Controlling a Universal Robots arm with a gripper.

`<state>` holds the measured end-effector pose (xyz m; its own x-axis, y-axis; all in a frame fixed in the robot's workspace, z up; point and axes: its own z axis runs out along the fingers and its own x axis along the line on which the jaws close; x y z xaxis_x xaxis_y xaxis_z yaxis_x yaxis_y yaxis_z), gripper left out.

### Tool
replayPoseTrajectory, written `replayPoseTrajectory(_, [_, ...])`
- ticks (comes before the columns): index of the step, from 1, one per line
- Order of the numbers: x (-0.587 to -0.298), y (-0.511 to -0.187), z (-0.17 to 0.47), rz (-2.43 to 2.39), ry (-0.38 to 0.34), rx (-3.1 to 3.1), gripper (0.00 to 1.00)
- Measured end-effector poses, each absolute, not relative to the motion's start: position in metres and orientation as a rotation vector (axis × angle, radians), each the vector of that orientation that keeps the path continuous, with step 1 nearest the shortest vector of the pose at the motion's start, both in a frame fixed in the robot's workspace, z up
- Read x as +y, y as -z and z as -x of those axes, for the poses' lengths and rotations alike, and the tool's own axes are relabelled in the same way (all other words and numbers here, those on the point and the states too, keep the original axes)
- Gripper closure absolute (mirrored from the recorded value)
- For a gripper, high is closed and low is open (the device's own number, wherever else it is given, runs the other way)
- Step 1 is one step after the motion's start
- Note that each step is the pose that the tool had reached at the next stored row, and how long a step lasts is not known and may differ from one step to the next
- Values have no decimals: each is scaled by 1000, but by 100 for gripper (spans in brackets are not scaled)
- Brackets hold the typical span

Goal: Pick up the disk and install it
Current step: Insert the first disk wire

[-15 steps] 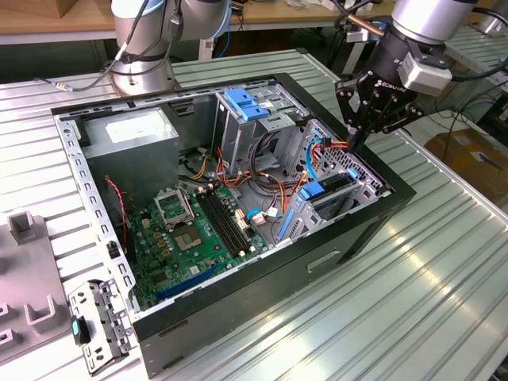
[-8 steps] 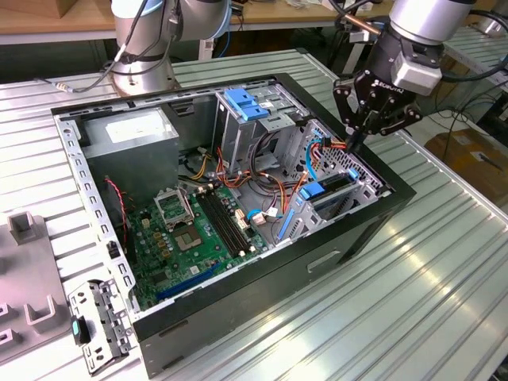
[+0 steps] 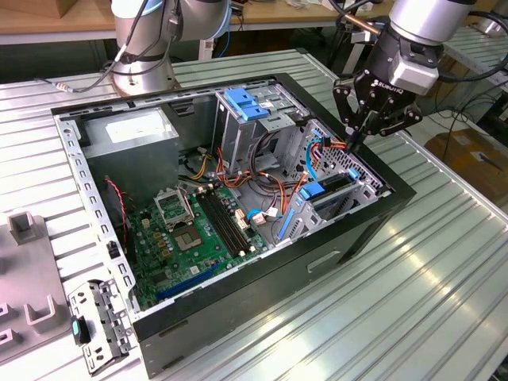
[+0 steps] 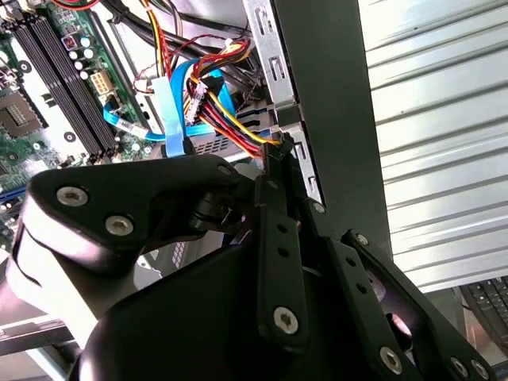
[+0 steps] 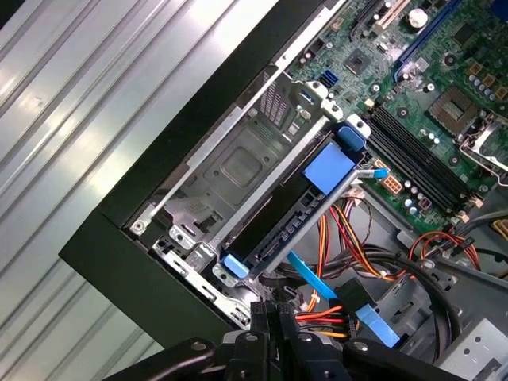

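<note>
The disk (image 3: 332,185) sits edge-up in the drive cage at the front corner of the open computer case (image 3: 238,290), on the exterior view's right. Its black side and bright blue carrier rails (image 5: 328,168) show in the first wrist view, where the disk (image 5: 290,218) lies slotted into the metal bay. My gripper (image 3: 355,144) hangs just above the cage's far end, nearly shut, with cables held between its fingers. In both wrist views the fingertips (image 4: 279,151) (image 5: 274,311) close on a bundle of red, orange and yellow cables.
The motherboard (image 3: 190,230) fills the case floor. A grey power supply (image 3: 131,131) sits in the back corner, and a cage with a blue latch (image 3: 246,103) stands beside it. A loose metal bracket (image 3: 99,325) lies outside the case on the exterior view's left.
</note>
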<state>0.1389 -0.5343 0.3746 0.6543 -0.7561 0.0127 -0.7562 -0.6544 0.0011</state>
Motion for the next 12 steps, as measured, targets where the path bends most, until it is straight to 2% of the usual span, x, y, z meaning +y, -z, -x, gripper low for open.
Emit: replayPoseTrajectory(12, [-534,-375,-139,-2847,-17,-1312,84])
